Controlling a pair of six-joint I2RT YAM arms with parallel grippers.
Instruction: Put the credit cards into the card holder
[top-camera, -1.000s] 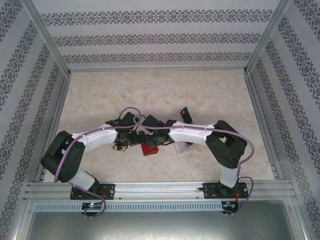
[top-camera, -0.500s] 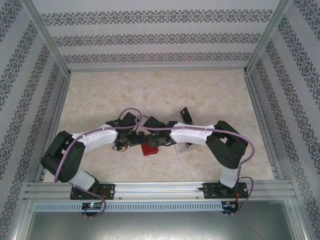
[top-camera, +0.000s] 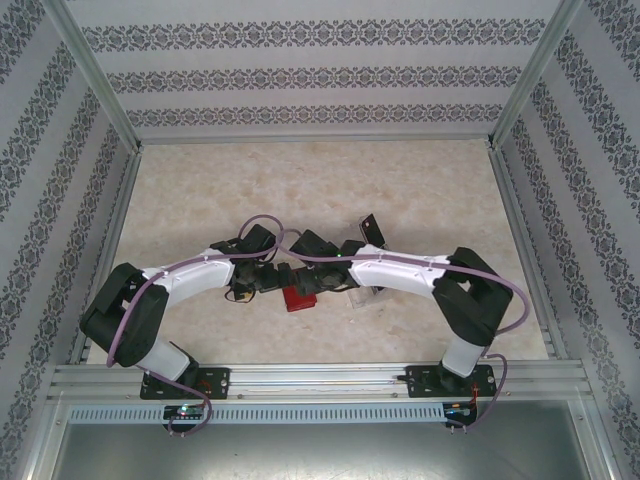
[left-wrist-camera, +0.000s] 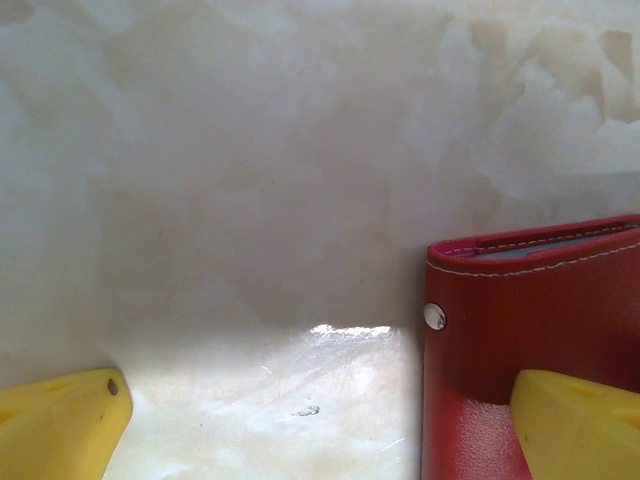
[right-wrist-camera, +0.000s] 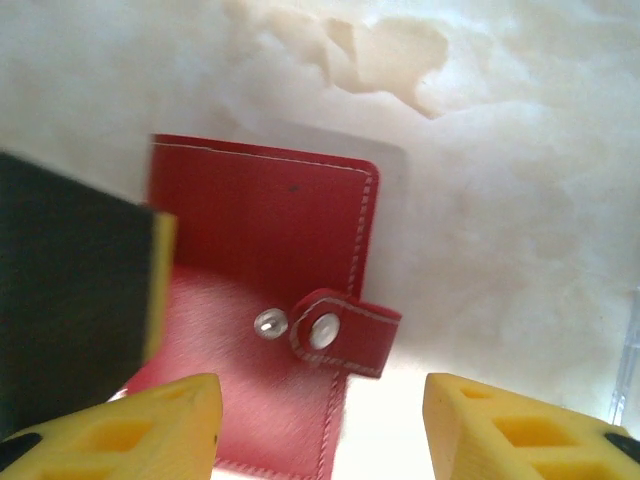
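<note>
- Change noted: the right gripper (right-wrist-camera: 320, 430), closed a second earlier, had parted its jaws above the card holder (right-wrist-camera: 265, 300) and gripped nothing. Its arm had also stretched flatter, with the elbow swung toward the table's right edge.
- The left gripper (left-wrist-camera: 320, 425) stood fully spread, as before, and gripped nothing. One yellow fingertip (left-wrist-camera: 575, 420) lay over the holder's red cover.
- Meaning (a judgement): the holder appeared to have been let go while folded shut. No grey pocket was laid open, so loading of cards had not begun.
- Location: the holder lay flat on the table (top-camera: 300, 180), toward the middle of its near edge, between the two grippers.
- Orientation: the snap tab (right-wrist-camera: 345, 335) wrapped over the holder's right-hand edge in the right wrist view. That side was judged to face the table's right edge, with the long axis running from the near edge toward the far edge. The snap was not fastened.
- A dark tilted rectangle, possibly one of the credit cards (top-camera: 372, 228), stood just beyond the right forearm; it was too small to confirm.
</note>
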